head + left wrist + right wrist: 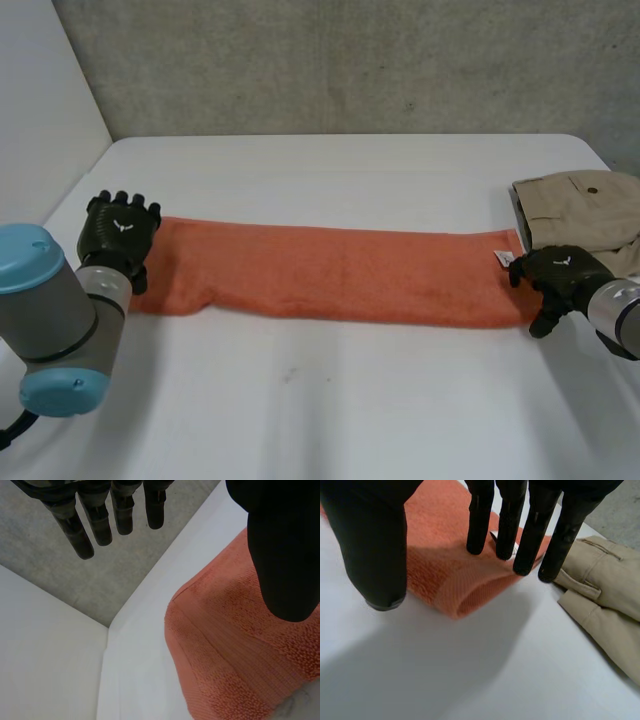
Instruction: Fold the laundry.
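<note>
While flat, orange towel (340,272) lengthwise across table (330,400).

Black left hand (120,232) and right hand (562,277), white-marked, on grey arms (55,305)

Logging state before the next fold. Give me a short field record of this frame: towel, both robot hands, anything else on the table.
cloth: orange towel, folded into a long strip, flat across the white table
left robot hand: at the strip's left end, fingers straight, open
right robot hand: at the strip's right end by the white tag, fingers straight, open
other: beige trousers, folded, beside the towel's right end
fold status: strip not yet folded end to end
</note>
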{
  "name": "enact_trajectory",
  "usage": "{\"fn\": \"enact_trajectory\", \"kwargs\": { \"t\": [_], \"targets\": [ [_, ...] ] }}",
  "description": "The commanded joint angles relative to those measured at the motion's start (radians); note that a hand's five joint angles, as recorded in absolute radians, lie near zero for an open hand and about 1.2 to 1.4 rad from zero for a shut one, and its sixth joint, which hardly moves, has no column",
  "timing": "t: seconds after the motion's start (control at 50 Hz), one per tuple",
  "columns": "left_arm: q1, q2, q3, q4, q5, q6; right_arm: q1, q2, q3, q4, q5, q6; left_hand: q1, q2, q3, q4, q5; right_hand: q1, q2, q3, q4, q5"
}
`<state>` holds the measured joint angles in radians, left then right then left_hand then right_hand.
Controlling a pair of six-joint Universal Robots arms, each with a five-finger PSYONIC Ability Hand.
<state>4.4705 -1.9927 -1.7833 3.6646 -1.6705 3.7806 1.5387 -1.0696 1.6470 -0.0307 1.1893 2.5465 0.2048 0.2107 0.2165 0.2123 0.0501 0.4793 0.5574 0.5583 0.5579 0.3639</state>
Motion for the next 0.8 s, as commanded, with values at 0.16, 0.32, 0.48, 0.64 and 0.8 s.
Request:
{"fn": "enact_trajectory", "kwargs": {
  "t": [0.16, 0.32, 0.48, 0.64, 0.8],
  "targets": [
    [0.0, -0.003, 0.001, 0.0, -0.003, 0.002, -0.02, 0.047, -0.018, -0.08, 0.016, 0.0, -0.009, -0.015, -0.021, -0.016, -0.029, 0.917, 0.839, 0.838, 0.838, 0.858],
    [0.001, 0.009, -0.005, 0.0, -0.005, 0.001, -0.184, -0.096, 0.065, -0.086, 0.009, -0.028, -0.012, -0.018, -0.024, -0.019, -0.032, 0.917, 0.839, 0.838, 0.838, 0.858],
    [0.001, 0.012, -0.007, 0.0, -0.005, 0.001, -0.387, -0.15, 0.065, -0.068, 0.015, -0.264, -0.012, -0.018, -0.024, -0.019, -0.032, 0.917, 0.839, 0.838, 0.838, 0.858],
    [-0.004, 0.032, -0.01, 0.0, -0.011, 0.001, -0.168, -0.222, -0.032, -0.049, 0.018, -0.118, -0.012, -0.018, -0.024, -0.019, -0.032, 0.917, 0.839, 0.838, 0.838, 0.858],
    [0.001, 0.06, -0.022, 0.0, -0.012, -0.001, 0.283, -0.158, -0.242, -0.058, 0.13, -0.038, -0.012, -0.018, -0.024, -0.019, -0.032, 0.917, 0.839, 0.838, 0.838, 0.858]
  ]
}}
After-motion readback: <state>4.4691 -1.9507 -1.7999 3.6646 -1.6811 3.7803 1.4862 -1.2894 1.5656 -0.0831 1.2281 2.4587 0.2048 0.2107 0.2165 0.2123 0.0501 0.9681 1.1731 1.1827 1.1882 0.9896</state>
